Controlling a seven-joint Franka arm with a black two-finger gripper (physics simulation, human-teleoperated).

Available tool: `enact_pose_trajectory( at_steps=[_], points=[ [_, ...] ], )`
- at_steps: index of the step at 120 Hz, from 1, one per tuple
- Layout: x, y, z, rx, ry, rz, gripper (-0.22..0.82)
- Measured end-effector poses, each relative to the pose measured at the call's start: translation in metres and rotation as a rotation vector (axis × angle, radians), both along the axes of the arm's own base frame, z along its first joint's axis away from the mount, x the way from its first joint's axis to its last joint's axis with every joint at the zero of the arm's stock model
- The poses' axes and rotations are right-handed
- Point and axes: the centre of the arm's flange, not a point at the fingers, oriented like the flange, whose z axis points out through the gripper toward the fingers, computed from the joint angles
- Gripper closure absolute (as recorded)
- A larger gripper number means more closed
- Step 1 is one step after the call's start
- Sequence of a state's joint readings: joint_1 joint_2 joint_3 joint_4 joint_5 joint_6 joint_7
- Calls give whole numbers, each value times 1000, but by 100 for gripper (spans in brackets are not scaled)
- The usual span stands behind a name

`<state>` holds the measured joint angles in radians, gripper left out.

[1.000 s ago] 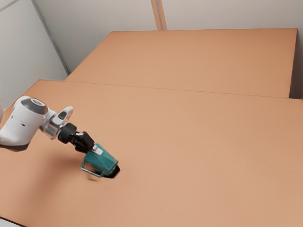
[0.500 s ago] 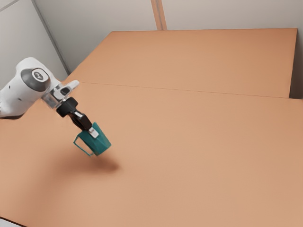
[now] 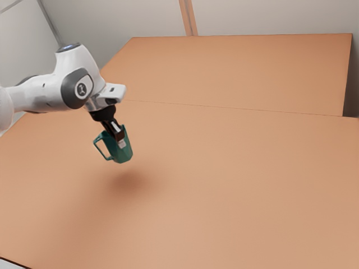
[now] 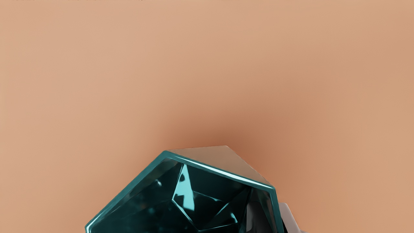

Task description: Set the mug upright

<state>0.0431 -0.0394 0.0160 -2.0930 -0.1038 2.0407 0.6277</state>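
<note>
The hand pinches the wall of the teal mug between its 2 fingers, 1 of them inside the mug and 1 outside. The mug hangs in the air above the tabletop, with a soft shadow on the surface below it. It leans a little, mouth up and base down, the base set slightly toward the exterior view's right. Its handle points to the exterior view's left. In the wrist view, the angular rim surrounds a dark, glossy interior.
</note>
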Motion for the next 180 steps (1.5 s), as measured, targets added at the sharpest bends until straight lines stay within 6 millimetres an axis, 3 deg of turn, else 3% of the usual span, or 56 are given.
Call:
enact_pose_trajectory(
  at_steps=[37,79,84,104,116,131,162,180],
  points=[
    [11,5,-59,39,-53,108,78],
    [21,-8,-90,42,-50,159,78],
    [21,-8,-91,40,-51,166,73],
    [22,-8,-88,33,-60,183,37],
    [22,-8,-79,30,-71,188,23],
    [24,-8,-56,17,-74,200,13],
    [53,-2,47,-7,-97,212,4],
    [56,3,99,7,-90,215,2]
  ],
)
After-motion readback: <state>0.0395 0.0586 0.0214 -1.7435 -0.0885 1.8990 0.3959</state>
